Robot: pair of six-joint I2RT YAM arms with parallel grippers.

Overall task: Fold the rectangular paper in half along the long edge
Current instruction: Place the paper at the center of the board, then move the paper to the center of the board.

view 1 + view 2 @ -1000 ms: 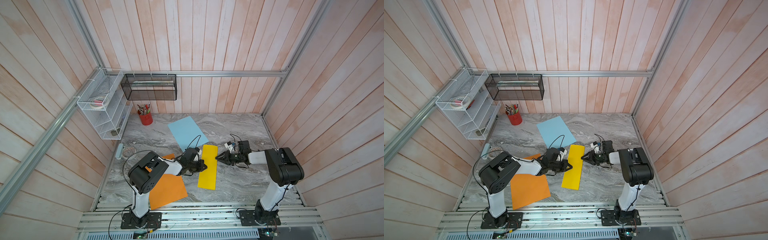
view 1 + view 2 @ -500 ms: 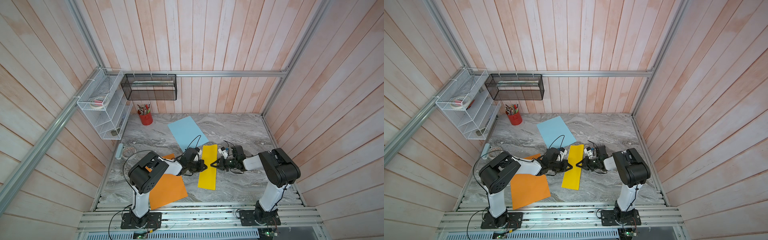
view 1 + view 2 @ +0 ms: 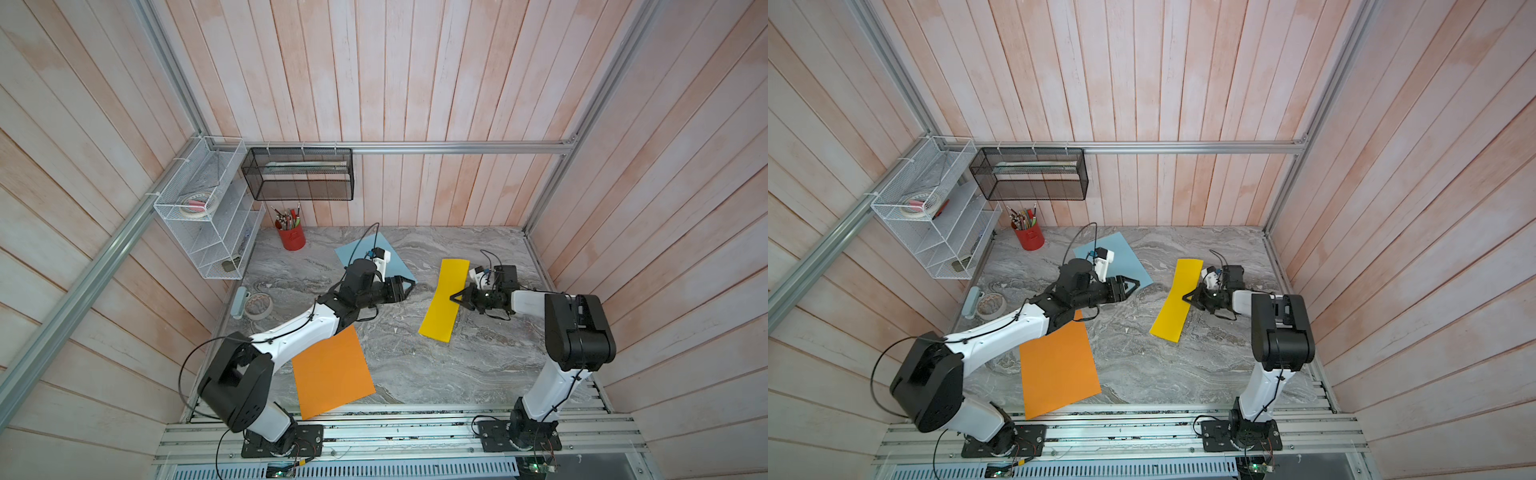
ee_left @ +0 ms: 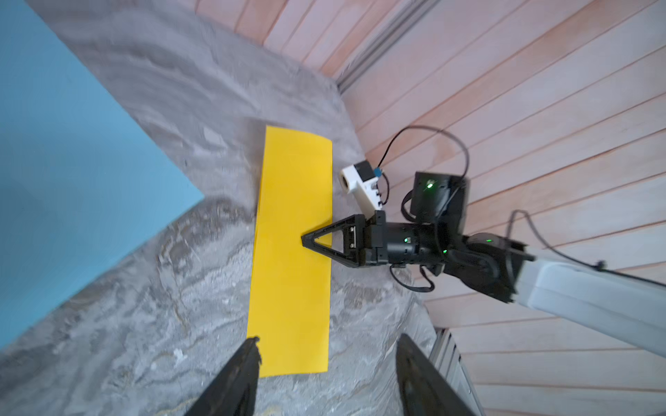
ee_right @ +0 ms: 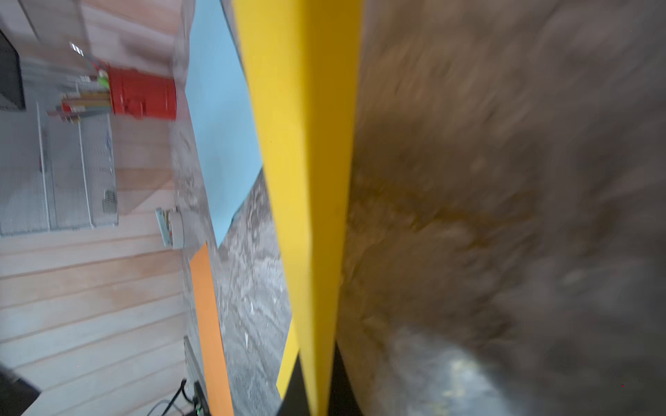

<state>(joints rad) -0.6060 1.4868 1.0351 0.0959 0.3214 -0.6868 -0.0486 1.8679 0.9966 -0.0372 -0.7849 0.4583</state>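
Yellow paper [image 3: 444, 300] has shifted right across marble tabletop [image 3: 415, 365] between plank walls [image 3: 415, 83]

Other stuff on my marble tabletop [image 3: 415, 365]: a blue paper sheet [image 3: 1129, 257] lies flat toward the back, and an orange paper sheet [image 3: 332, 374] sits at the front edge, one corner close to it. There's a red cup of pencils [image 3: 292, 239] in the back corner, below a black mesh basket [image 3: 299, 174] on the wall. A white wire shelf [image 3: 208, 216] hangs beside it, with a tape roll [image 3: 258, 305] on the table below.
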